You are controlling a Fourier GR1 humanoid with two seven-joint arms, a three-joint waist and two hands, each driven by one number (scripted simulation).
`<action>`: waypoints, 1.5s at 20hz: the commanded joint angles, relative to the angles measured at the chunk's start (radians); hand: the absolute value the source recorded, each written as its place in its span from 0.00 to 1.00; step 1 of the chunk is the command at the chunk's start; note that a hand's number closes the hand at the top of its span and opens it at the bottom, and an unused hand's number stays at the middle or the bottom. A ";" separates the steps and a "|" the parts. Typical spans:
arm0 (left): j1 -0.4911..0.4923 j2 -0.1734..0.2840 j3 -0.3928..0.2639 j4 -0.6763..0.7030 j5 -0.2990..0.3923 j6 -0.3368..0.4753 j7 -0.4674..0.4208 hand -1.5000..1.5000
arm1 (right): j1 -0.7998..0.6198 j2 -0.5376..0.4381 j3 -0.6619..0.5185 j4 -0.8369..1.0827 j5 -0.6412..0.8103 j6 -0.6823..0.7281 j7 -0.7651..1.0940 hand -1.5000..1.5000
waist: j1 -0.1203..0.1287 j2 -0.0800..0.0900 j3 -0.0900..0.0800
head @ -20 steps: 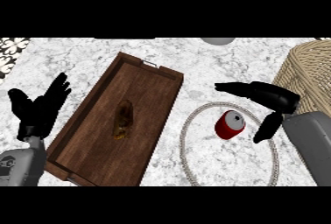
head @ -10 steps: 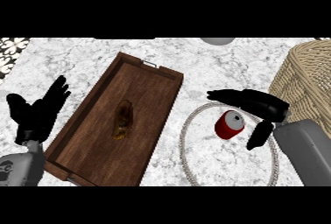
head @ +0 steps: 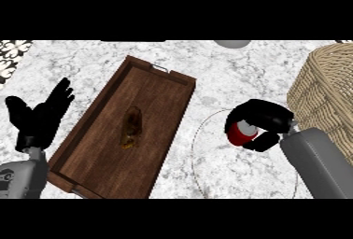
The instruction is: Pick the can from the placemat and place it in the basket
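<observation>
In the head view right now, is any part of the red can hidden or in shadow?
Head view: the black right hand curls round the red can and hides part of it; light is even, no glare; the round pale placemat shows only a thin outline.

Red can (head: 241, 134), brown wooden tray (head: 160, 100), tan woven basket (head: 324, 88), white-grey marbled counter (head: 228, 74).

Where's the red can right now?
In the head view it's right of centre, the can on the placemat, the right hand curled round it, between the wooden tray and wicker basket.
</observation>
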 commanded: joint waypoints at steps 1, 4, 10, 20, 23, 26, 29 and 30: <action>-0.061 -0.035 -0.009 0.053 -0.027 0.038 0.000 0.50 | 0.027 0.053 0.024 0.018 0.066 -0.058 -0.024 1.00 | -0.005 0.001 0.001; 0.035 -0.046 -0.037 -0.061 -0.037 0.032 0.043 0.50 | 0.049 0.022 0.029 0.018 0.094 -0.046 -0.063 1.00 | 0.000 0.000 0.001; 0.002 0.004 0.017 -0.002 -0.011 0.008 0.001 0.50 | 0.028 0.192 -0.317 0.117 0.034 -0.210 0.574 1.00 | -0.045 0.002 -0.002; -0.032 -0.010 -0.019 -0.001 -0.013 -0.014 0.007 0.50 | -0.137 0.379 -0.480 0.137 0.093 -0.637 1.284 1.00 | 0.048 0.012 -0.003; -0.040 -0.018 -0.037 -0.001 -0.014 -0.027 0.004 0.50 | -0.256 0.381 -0.463 0.113 0.099 -0.853 1.380 1.00 | 0.101 0.014 0.000; -0.055 -0.039 -0.063 0.005 -0.025 -0.026 -0.003 0.50 | -0.349 0.382 -0.421 0.128 0.171 -1.066 1.441 1.00 | 0.108 0.020 -0.001; -0.067 -0.034 -0.054 0.032 -0.034 -0.018 -0.014 0.50 | -0.470 0.382 -0.349 0.196 0.331 -1.167 1.606 1.00 | 0.104 0.019 -0.005; -0.086 -0.017 -0.046 0.023 -0.024 -0.028 0.012 0.50 | -0.497 0.382 -0.333 0.227 0.388 -1.186 1.659 1.00 | 0.098 0.014 -0.004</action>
